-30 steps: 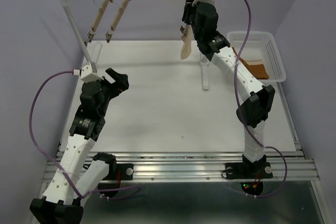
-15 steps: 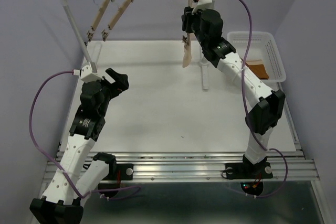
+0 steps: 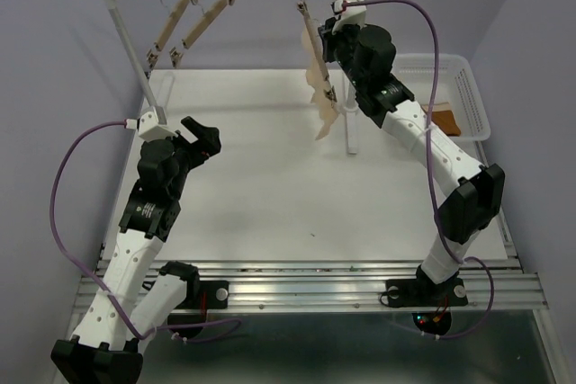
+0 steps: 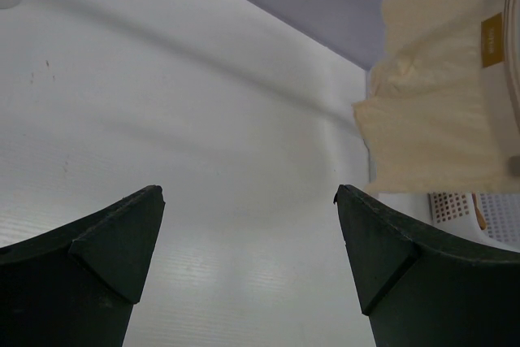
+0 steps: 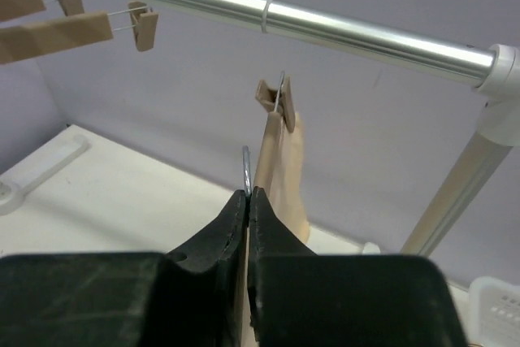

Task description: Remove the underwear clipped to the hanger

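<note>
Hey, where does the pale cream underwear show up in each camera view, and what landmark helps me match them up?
Top external: the pale cream fabric underwear hangs at upper centre.
Left wrist: it fills the upper right corner.
Right wrist: it hangs at centre, under a clip of the light-wood hanger.
Shared landmark: the white plastic mesh basket, right or lower right of it everywhere.

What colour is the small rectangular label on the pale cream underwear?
The small label is mustard brown, clearest in the left wrist view.

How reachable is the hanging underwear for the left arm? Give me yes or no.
Probably yes: the left gripper is open and nothing stands on the table between it and the underwear, though it hangs far off.
</note>
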### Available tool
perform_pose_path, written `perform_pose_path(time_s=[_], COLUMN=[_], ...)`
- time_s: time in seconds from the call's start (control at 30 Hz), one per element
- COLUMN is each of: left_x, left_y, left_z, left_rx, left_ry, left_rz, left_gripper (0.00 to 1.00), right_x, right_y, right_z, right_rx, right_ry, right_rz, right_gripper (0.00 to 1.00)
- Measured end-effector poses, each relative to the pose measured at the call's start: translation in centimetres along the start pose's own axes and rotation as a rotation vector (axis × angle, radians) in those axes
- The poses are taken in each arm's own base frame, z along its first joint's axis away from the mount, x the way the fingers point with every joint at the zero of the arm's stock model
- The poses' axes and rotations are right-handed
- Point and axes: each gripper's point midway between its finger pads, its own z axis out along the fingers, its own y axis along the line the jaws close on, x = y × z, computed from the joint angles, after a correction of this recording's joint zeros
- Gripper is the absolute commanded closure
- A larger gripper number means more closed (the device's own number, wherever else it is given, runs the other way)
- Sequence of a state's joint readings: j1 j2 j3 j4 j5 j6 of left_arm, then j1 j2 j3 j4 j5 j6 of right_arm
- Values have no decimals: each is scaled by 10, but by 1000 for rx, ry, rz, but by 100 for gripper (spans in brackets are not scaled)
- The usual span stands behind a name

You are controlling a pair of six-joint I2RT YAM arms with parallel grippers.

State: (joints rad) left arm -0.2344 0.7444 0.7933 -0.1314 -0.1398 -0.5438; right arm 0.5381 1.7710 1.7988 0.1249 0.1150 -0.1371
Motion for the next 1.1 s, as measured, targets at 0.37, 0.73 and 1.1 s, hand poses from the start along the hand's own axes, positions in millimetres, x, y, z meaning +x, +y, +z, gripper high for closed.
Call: perform_pose_path(time_s=[0.37,0.73,1.1], left_x=[2,4,16], left_y=[1,-3,-45], left_z=[2,1,6], left_rx=[-4,18,217], left_ry=[6,21,106], left_rz=[1,1,-54], left_gripper=[1,1,1], right_x=[-8,23,9], right_y=[0,22,53], right_z=[-12,-39,-91], right_rx=[-21,-156,-387], right_ry=[11,97,67], right_rz=[-26,-40,-76], right_gripper=[99,99,99])
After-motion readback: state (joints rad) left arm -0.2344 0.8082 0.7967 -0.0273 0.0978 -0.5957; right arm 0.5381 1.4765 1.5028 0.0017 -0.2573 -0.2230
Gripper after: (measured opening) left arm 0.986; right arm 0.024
